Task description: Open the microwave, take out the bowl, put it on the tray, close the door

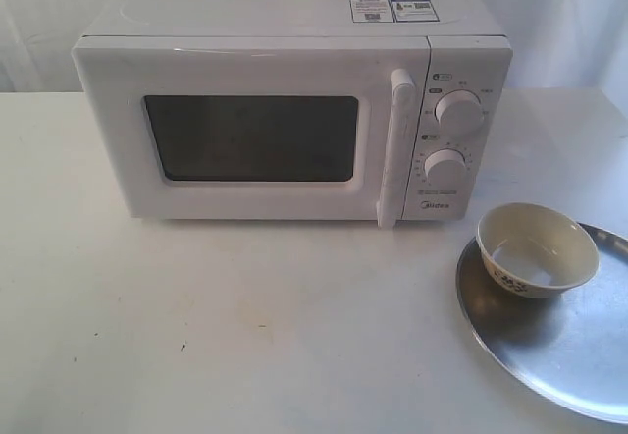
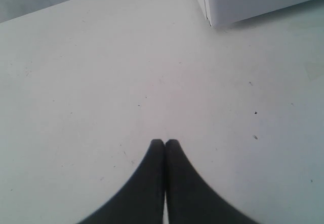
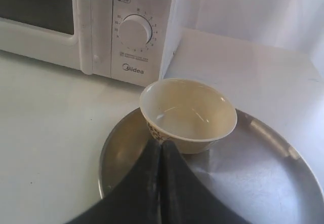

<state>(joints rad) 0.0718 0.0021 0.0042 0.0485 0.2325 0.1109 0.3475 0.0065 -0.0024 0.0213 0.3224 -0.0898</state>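
White cloth backdrop (image 1: 549, 12); matte white table (image 1: 196, 336), faintly speckled.

Microwave (image 1: 285, 61): boxy, white, smooth plastic, at the back of the table. Door (image 1: 118, 130) looks flush with the case. Its dark window (image 1: 255, 139) has rounded corners and shows nothing inside.

Tray (image 1: 579, 355): large round disc of shiny metal with a shallow rim, to the right of the microwave and in front of it, partly out of frame.

Bowl (image 1: 537, 250): small, round, glossy cream, with a dark pattern on the outer wall. It sits upright and empty on the tray's far-left part, close to the rim.

Handle (image 1: 394, 149): white bar, long axis vertical, on the door's right edge beside two round knobs (image 1: 458, 110).

Right gripper (image 3: 161, 144): dark fingers pressed together, holding nothing. The bowl lies just ahead of the tips and apart from them. This arm is the nearer to both bowl and handle.

Left gripper (image 2: 165, 143): fingers likewise pressed together and empty, over bare table. The microwave's lower corner is well ahead.

Judgement: bowl placed, door closed. The task reads as complete and nothing here calls for a grasp.
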